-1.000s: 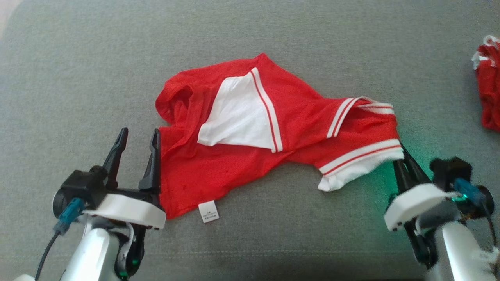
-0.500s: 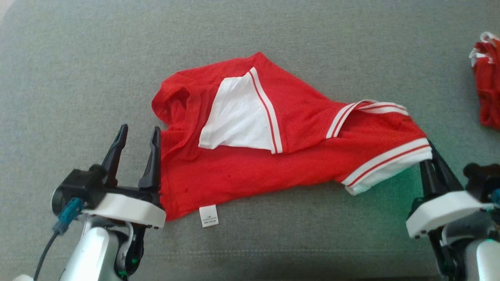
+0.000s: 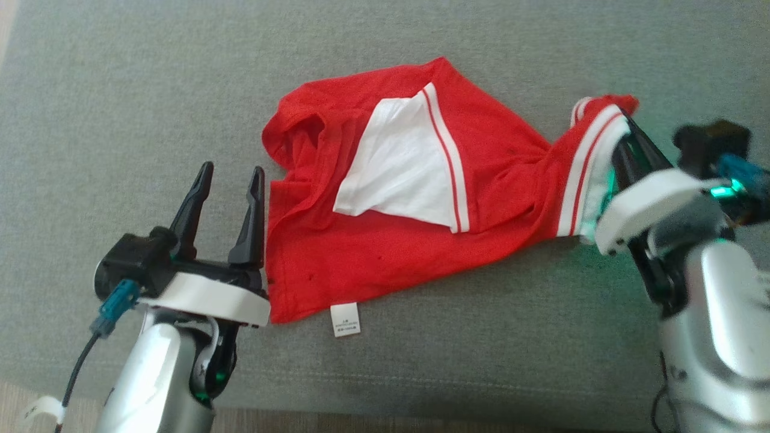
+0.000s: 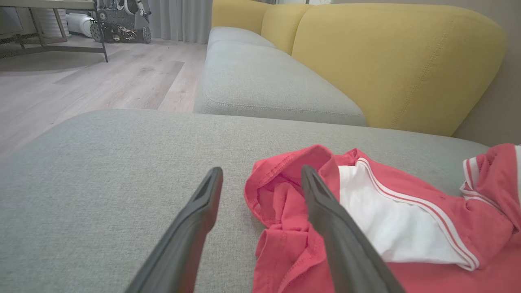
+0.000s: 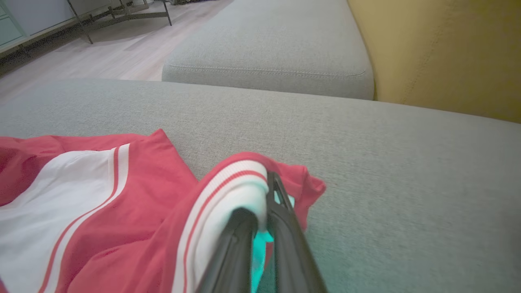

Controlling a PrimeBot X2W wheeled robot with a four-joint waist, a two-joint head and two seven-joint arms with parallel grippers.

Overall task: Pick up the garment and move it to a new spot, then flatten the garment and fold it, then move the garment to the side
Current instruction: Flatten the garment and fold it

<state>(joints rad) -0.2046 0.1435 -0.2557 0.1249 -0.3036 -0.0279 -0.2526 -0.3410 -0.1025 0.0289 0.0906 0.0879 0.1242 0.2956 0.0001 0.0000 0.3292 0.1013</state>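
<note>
Garment (image 3: 385,258) lies between spread left fingers (image 3: 251,216) and right fingers (image 3: 643,150) pinching its hem.

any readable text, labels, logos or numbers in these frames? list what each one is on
White tag at the near edge of the red garment: a few lines of dark print, too small and blurred to read.
Nothing else legible: no words, logos or numbers can be made out on the garment or on the grey cushion under it.
</note>
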